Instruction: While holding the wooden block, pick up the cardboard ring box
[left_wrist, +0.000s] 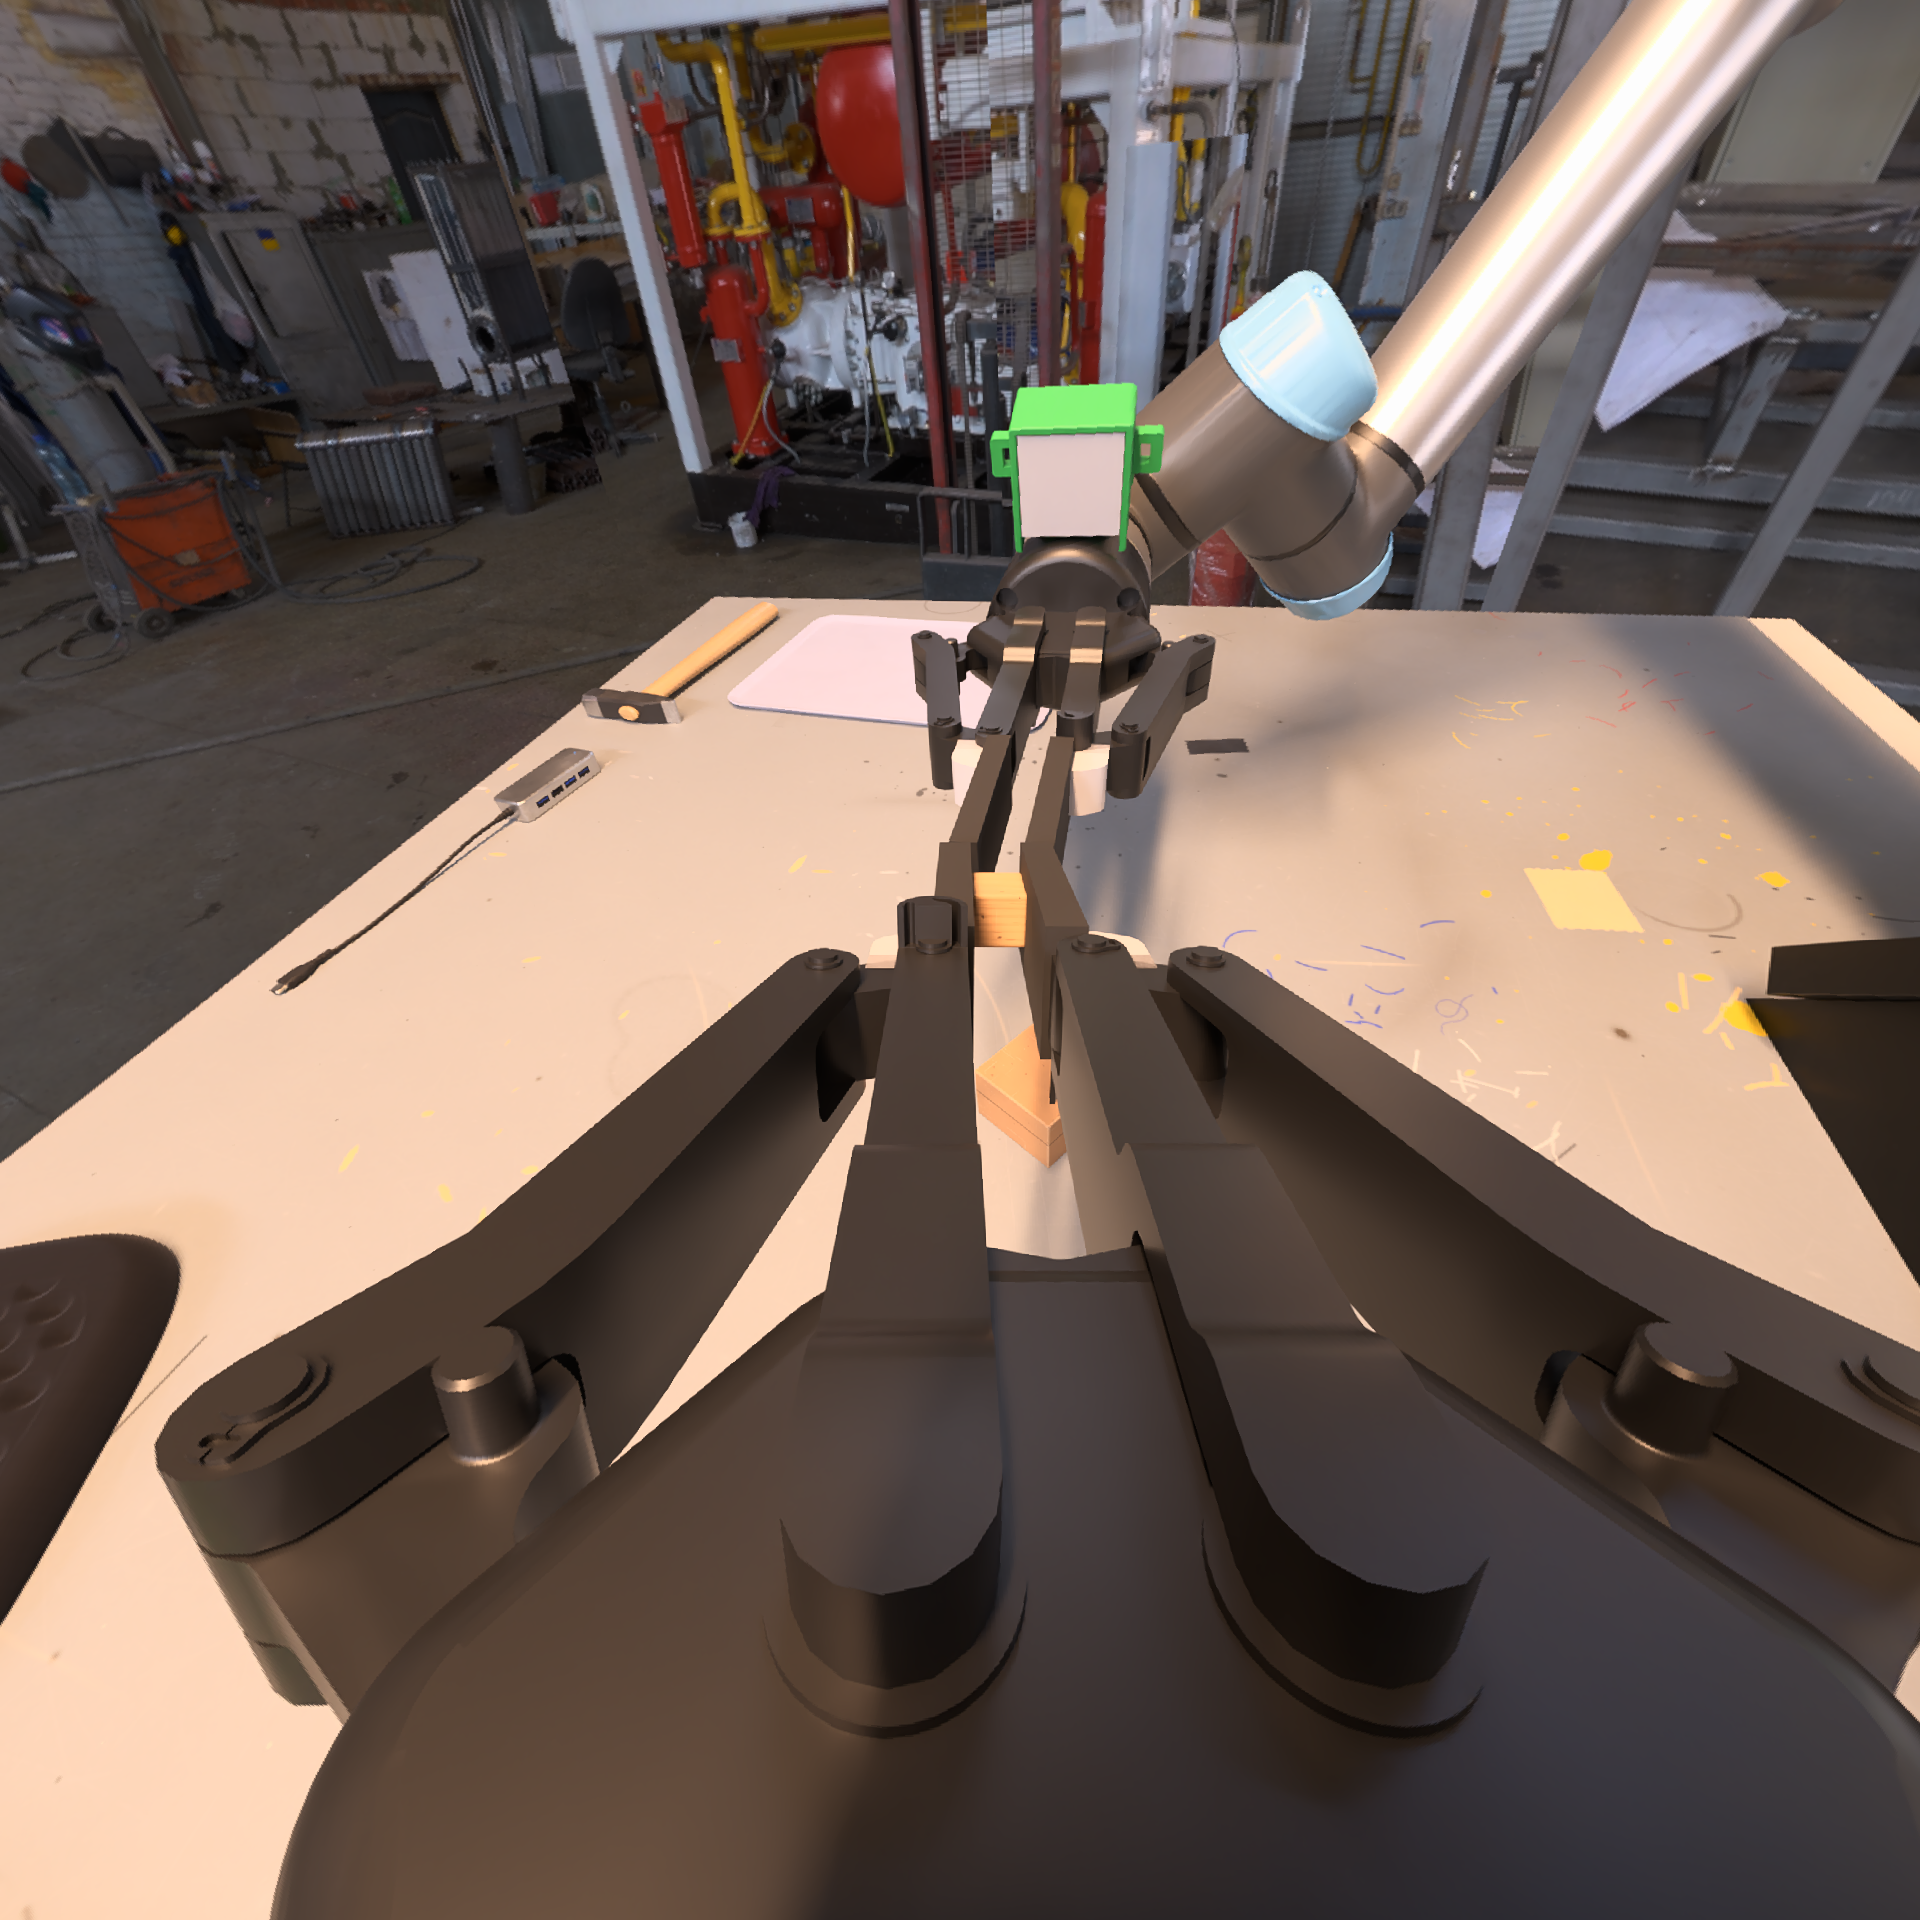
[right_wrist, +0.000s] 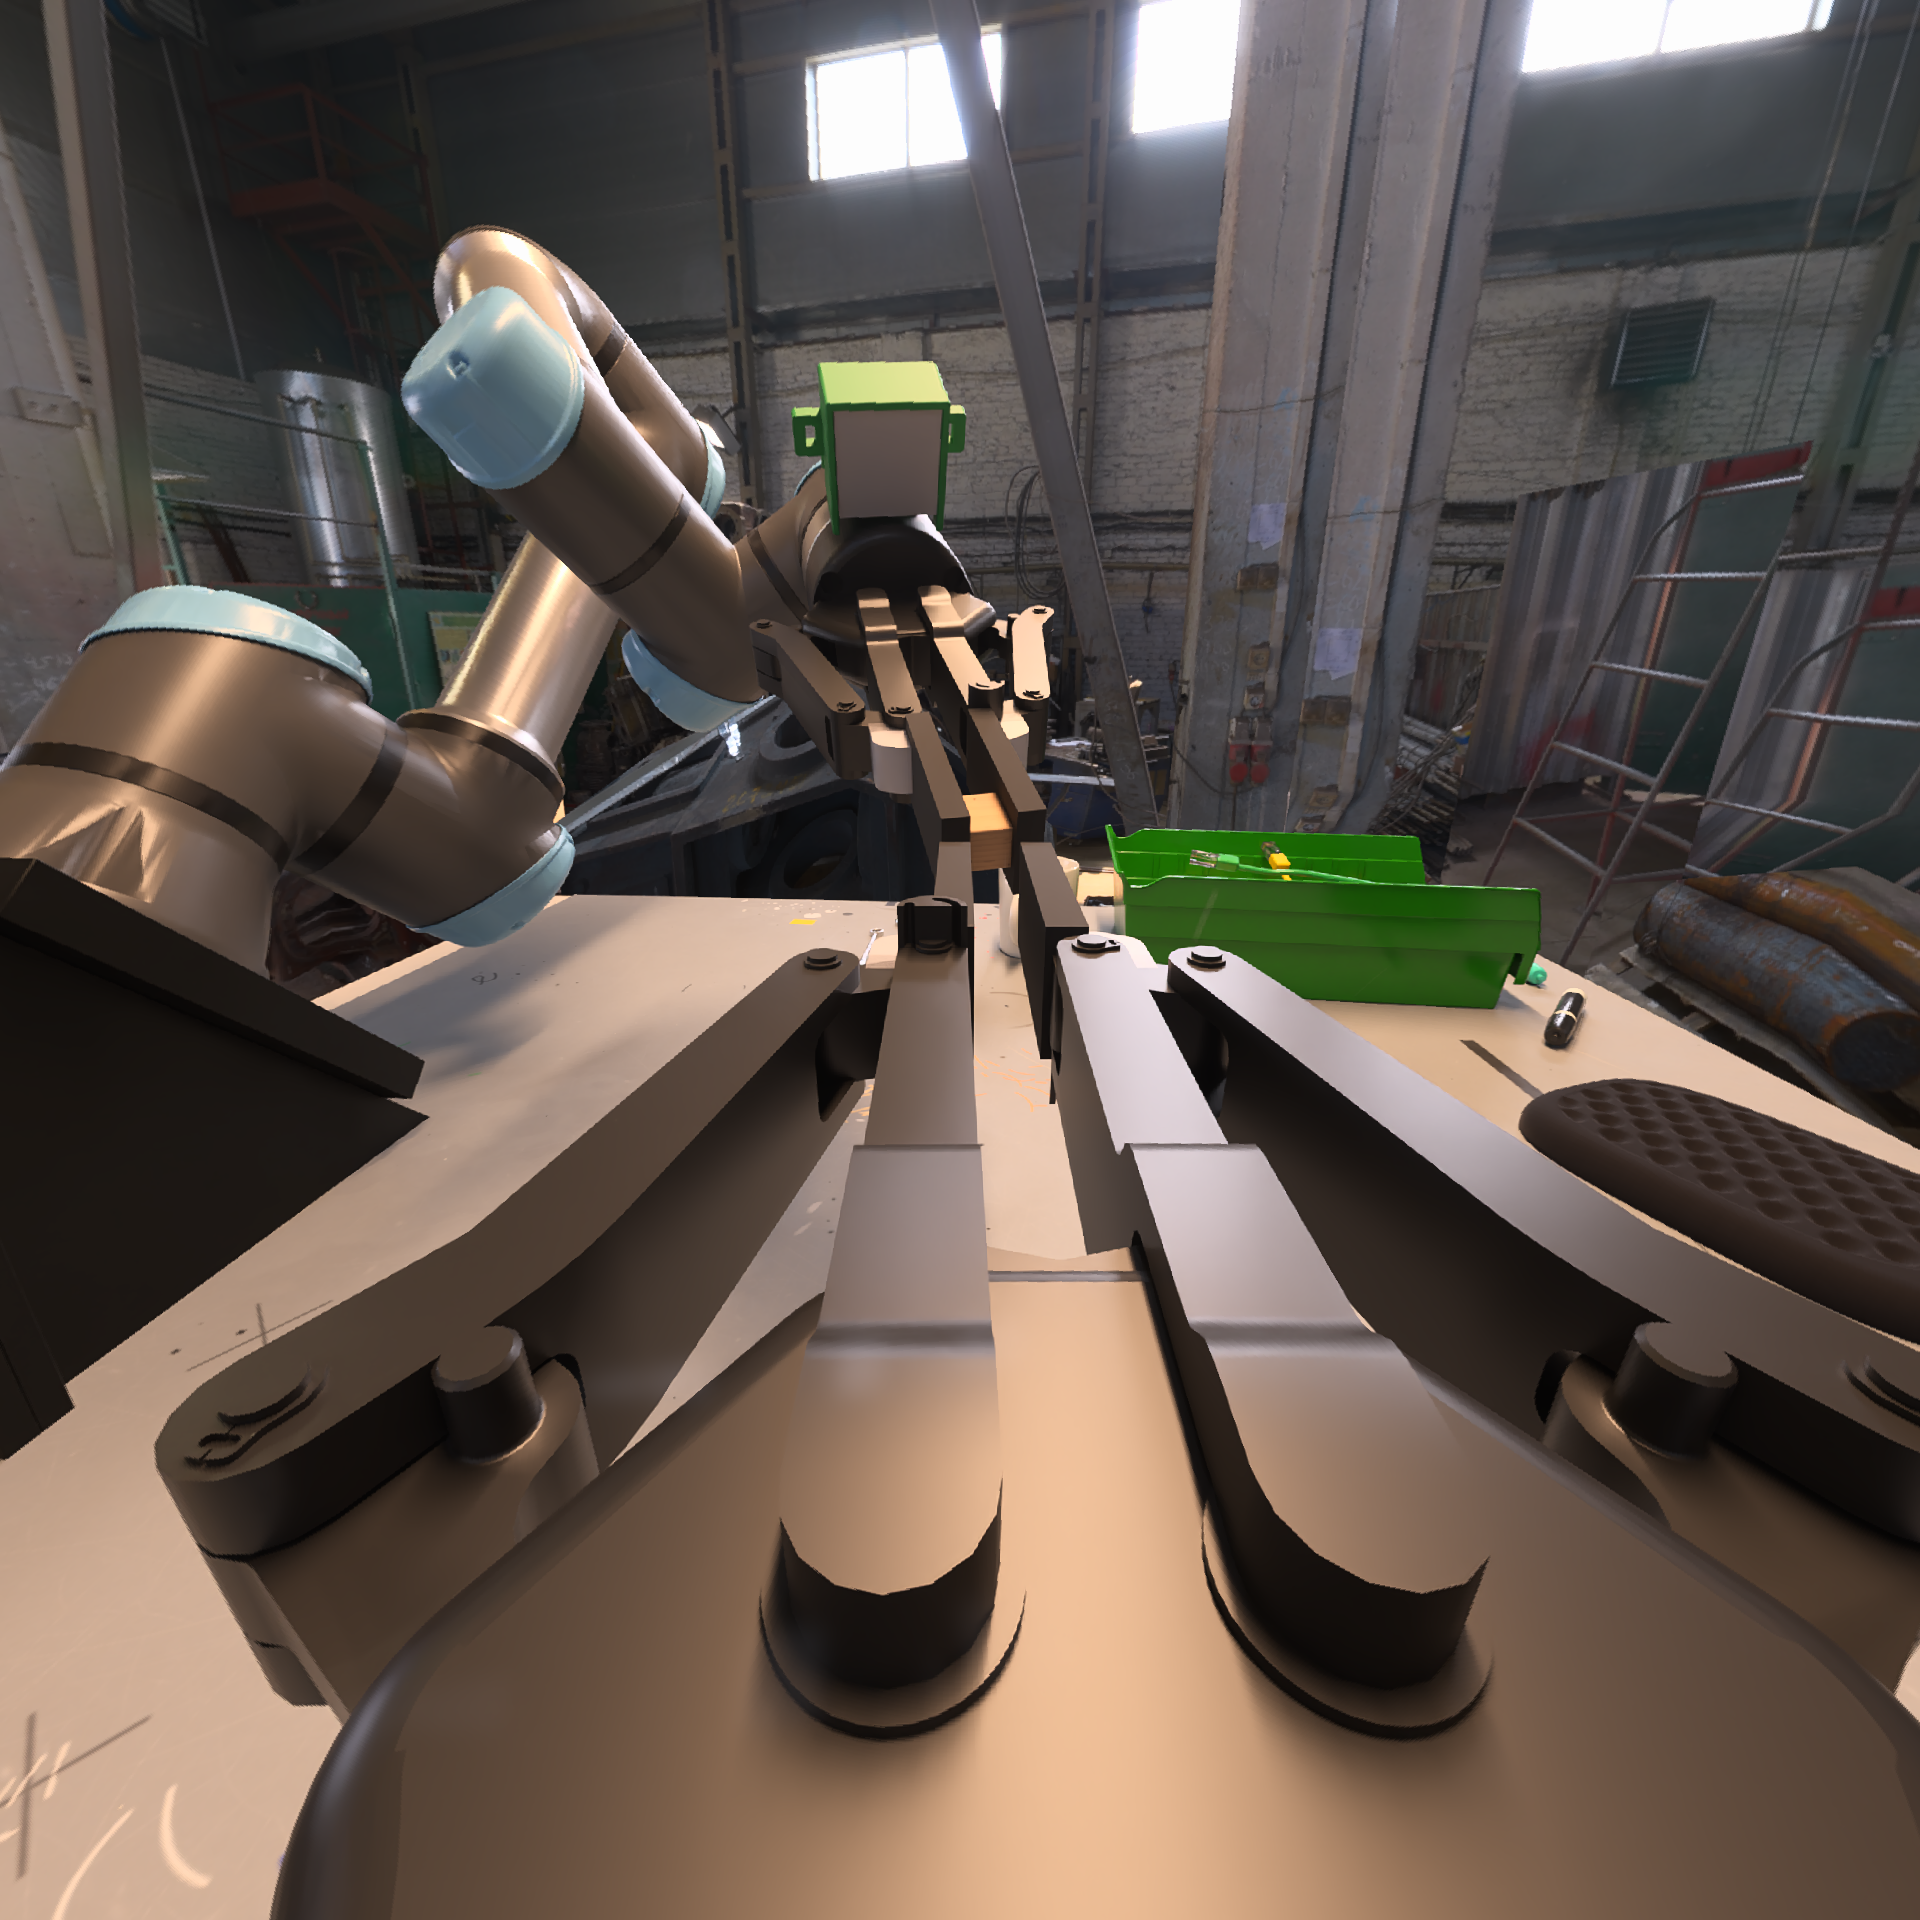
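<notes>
Table: pale, paint-flecked worktop (left_wrist: 1351, 790) in an industrial hall, with red and yellow pipework behind it in the upper middle of the left wrist view
Wooden block: small light block (left_wrist: 1000, 909) held clear of the table, at the centre of both views
Left gripper: left gripper (left_wrist: 1000, 883) is narrowed onto the block, one pad against each side
Cardboard ring box: tan box (left_wrist: 1023, 1112) lying on the table below the block, seen through the gap between the left fingers, with nothing gripping it
Right gripper: right gripper (right_wrist: 992, 914) faces the left one head-on, its fingers drawn just as narrow and its tips right at the block; whether they grip it cannot be told
Hammer: wooden-handled hammer (left_wrist: 686, 665) at the far table edge, upper left of centre
White mat: flat mat (left_wrist: 842, 665) just right of the hammer
Hub: grey cabled hub (left_wrist: 551, 784) near the left edge
Green bin: open bin (right_wrist: 1320, 925) right of centre in the right wrist view
Dark pad: dimpled pad (right_wrist: 1745, 1164) at the right edge
</notes>
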